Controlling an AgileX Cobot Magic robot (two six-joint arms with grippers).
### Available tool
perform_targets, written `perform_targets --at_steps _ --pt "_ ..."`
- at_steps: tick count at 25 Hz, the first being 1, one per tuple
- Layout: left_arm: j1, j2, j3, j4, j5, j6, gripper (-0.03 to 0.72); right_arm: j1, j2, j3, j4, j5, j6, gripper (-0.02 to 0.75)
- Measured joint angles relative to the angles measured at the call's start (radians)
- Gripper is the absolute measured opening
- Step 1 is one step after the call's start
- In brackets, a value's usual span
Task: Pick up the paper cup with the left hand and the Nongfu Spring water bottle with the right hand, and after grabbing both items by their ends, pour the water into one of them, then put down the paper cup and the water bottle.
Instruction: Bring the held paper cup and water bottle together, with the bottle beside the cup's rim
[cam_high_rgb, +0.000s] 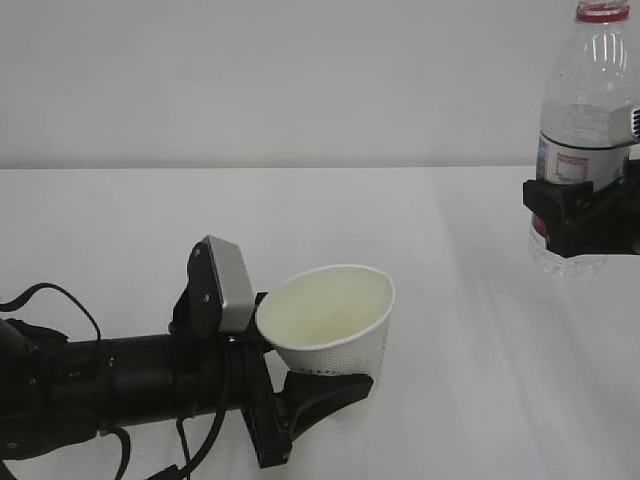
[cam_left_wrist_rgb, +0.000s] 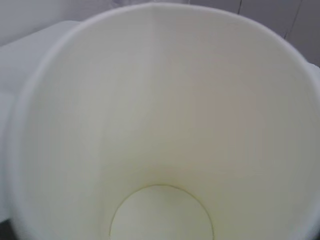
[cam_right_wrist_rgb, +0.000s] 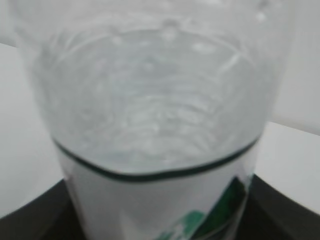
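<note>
So my left gripper (cam_high_rgb: 325, 385) is clamped round the tilted paper cup (cam_high_rgb: 335, 320), and my right gripper (cam_high_rgb: 580, 215) grips the upright Nongfu Spring water bottle (cam_high_rgb: 585, 110) mid-body.

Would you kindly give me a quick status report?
Left hand grips paper cup, empty. Right hand holds water bottle upright, apart from cup. Nothing between.

Open white table (cam_high_rgb: 450, 230) between paper cup (cam_high_rgb: 335, 320) and bottle (cam_high_rgb: 580, 140), seemingly nothing in the way
</note>
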Motion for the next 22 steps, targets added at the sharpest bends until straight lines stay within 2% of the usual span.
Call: perform_targets --at_steps 10,22 --pt "0.000 0.002 -0.044 -0.007 0.004 -0.028 0.528 0.000 0.000 0.000 0.000 0.000 -0.022 0.517" --pt "0.000 0.004 -0.091 0.171 0.048 -0.154 0.528 0.000 0.000 0.000 0.000 0.000 -0.066 0.517"
